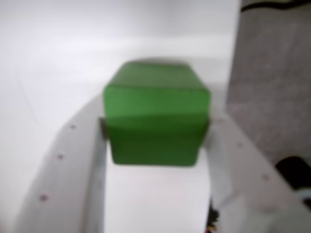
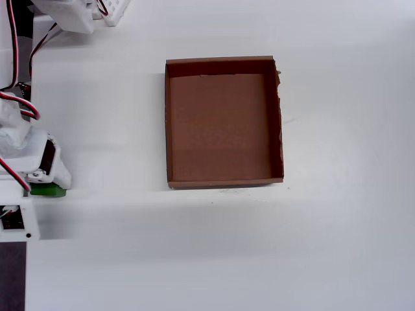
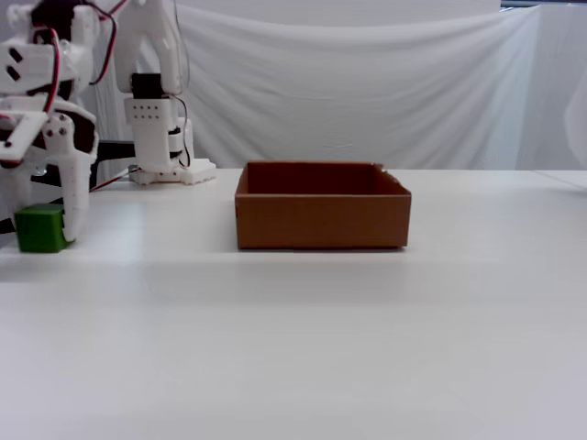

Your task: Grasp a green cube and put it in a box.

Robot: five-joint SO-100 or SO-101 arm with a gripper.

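Note:
The green cube (image 1: 155,116) fills the middle of the wrist view, with a white finger (image 1: 73,160) touching its left side and another touching its right side. My gripper (image 1: 155,131) is shut on the cube. In the fixed view the cube (image 3: 40,229) sits at table level at the far left, under the gripper (image 3: 41,235). In the overhead view only a green sliver of the cube (image 2: 47,190) shows under the gripper (image 2: 44,186) at the left edge. The brown cardboard box (image 2: 224,61) stands empty to the right, also in the fixed view (image 3: 321,225).
The arm's white base (image 3: 165,119) with red and black wires stands at the back left, also in the overhead view (image 2: 71,13). A white cloth (image 3: 367,82) hangs behind the table. A grey surface (image 1: 272,87) fills the right side of the wrist view.

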